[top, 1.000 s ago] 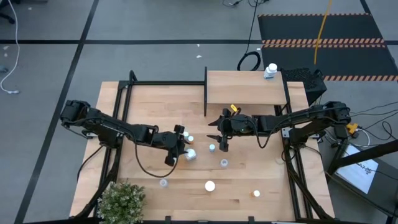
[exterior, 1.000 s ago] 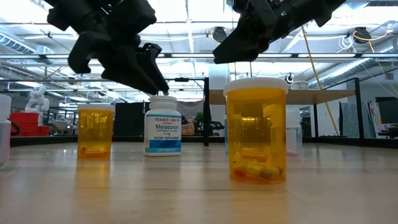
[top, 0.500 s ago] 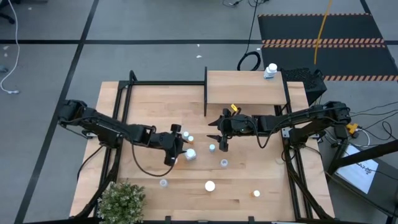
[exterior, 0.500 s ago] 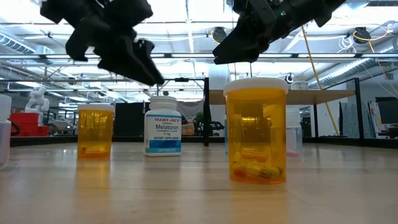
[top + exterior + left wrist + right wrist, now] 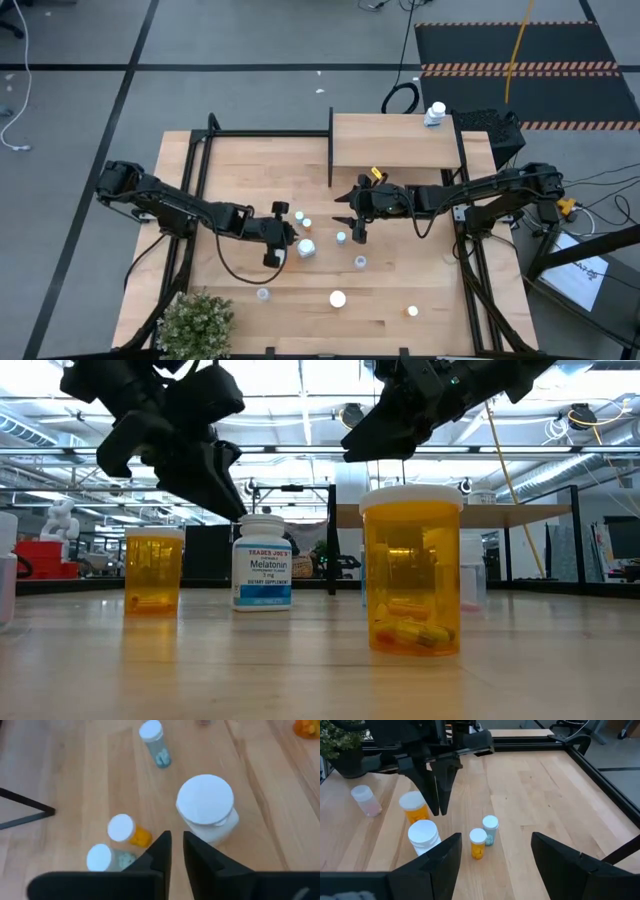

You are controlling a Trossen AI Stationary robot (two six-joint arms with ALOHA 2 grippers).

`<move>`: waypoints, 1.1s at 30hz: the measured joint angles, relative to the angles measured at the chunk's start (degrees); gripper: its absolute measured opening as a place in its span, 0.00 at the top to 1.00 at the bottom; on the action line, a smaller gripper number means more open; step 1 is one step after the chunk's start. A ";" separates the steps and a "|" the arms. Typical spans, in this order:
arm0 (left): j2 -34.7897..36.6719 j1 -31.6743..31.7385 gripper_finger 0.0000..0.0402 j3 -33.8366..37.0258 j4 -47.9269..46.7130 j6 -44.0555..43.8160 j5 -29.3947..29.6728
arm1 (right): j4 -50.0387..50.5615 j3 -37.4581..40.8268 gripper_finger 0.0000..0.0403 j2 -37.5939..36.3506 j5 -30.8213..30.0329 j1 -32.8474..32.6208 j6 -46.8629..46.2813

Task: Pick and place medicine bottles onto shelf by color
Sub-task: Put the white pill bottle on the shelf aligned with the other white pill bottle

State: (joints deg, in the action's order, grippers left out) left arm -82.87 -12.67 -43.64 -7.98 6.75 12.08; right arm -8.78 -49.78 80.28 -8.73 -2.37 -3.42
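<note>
Several small white-capped bottles stand on their bases on the tabletop: a white-bodied bottle point(image 5: 307, 247) point(image 5: 206, 807), a small orange one point(image 5: 478, 842) point(image 5: 125, 831) beside a small pale blue one point(image 5: 490, 830), and others nearer the front edge point(image 5: 337, 298). One bottle point(image 5: 434, 114) stands on the shelf point(image 5: 395, 140). My left gripper point(image 5: 275, 236) point(image 5: 175, 851) hovers shut and empty just left of the white-bodied bottle, fingers pointing down. My right gripper point(image 5: 350, 215) point(image 5: 495, 860) hangs open and empty above the table, right of the small pair.
A big orange bottle point(image 5: 412, 570) stands close to the low camera, with another orange one point(image 5: 153, 572) to its left. A potted plant point(image 5: 195, 320) sits at the near left corner. Black frame rails point(image 5: 200, 170) border the table. Bare wood lies between the bottles and the shelf.
My left gripper has drawn back a little toward the table's left, away from the small bottles. The right arm and all bottles have stayed where they were.
</note>
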 joint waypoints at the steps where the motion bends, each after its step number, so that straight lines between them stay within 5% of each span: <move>1: -0.12 0.00 0.91 0.00 0.01 -0.07 0.00 | -0.01 0.00 0.42 0.01 -0.01 0.00 0.00; 11: -2.50 1.09 0.94 -0.15 2.81 -0.45 -0.13 | 0.03 0.00 0.42 0.01 0.02 0.00 0.09; 26: -3.02 -0.22 0.94 0.00 6.56 -3.04 -10.12 | 0.02 0.00 0.42 -0.01 0.04 0.00 -0.45; 33: -2.76 -1.25 0.94 0.00 7.05 -3.83 -10.23 | 3.38 -2.79 0.42 0.00 -0.37 -0.62 -9.82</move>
State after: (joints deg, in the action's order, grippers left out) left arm -85.63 -13.92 -43.64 -0.93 2.92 1.84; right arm -5.40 -52.56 80.28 -9.10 -2.99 -13.24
